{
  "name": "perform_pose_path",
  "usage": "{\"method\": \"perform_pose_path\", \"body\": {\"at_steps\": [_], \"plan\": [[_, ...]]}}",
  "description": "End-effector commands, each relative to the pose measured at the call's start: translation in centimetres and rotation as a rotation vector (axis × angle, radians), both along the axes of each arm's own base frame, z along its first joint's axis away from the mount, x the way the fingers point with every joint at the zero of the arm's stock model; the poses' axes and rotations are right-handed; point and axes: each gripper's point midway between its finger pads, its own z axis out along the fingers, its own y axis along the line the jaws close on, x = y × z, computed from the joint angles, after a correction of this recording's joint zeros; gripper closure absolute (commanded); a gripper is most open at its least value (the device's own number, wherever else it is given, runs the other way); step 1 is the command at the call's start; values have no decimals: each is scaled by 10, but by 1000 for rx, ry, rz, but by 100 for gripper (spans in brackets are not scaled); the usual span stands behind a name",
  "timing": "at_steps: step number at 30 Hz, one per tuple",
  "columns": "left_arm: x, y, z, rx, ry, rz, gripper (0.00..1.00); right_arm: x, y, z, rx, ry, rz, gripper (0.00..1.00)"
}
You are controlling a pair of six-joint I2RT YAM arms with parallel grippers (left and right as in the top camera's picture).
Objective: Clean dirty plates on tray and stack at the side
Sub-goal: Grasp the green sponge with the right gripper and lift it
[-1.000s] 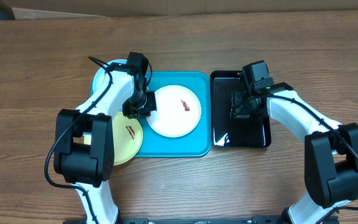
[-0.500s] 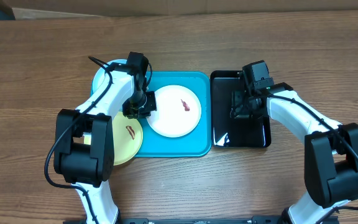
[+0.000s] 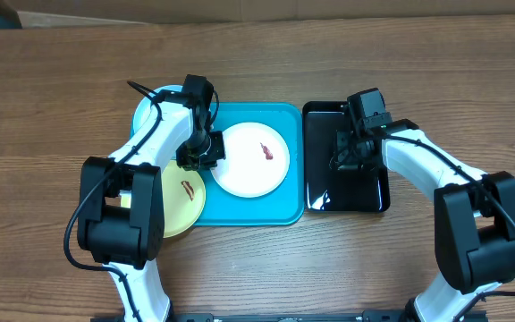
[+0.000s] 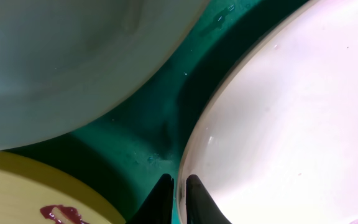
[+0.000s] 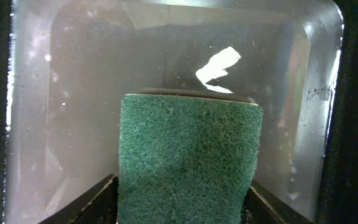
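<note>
Left gripper point(image 4: 179, 196) stays clenched on the white plate point(image 4: 291, 124)'s rim above the turquoise tray point(image 4: 166, 118), unmoved. Right gripper point(image 5: 182, 202) grasps a green scouring pad point(image 5: 188, 155) in the black tray point(image 5: 73, 93), plain only from its wrist. Aqua plate point(image 3: 142, 111) and yellow-green plate point(image 3: 184, 206) overhang the turquoise tray's left edge

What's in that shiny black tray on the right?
A green scrubbing pad, sitting between the right tool's fingers. From above, the arm covers it; what lies beneath the pad is hidden.
</note>
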Motion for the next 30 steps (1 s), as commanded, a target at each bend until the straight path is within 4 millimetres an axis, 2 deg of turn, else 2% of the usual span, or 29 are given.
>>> {"method": "perform_pose_path", "body": {"at_steps": [1,8,21,26,30], "plan": [[4,-2,0,-5,-6,-14,89,-2,0,-5,-4,10,1,50],[4,-2,0,-5,-6,-15,88,0,1,-2,-3,11,1,96],[4,-2,0,-2,-8,-15,87,0,5,41,-24,86,11,96],[5,-2,0,-3,-10,-14,87,-2,7,39,-25,94,17,96],[5,-2,0,-3,-10,-14,87,-4,6,26,-23,83,17,96]]}}
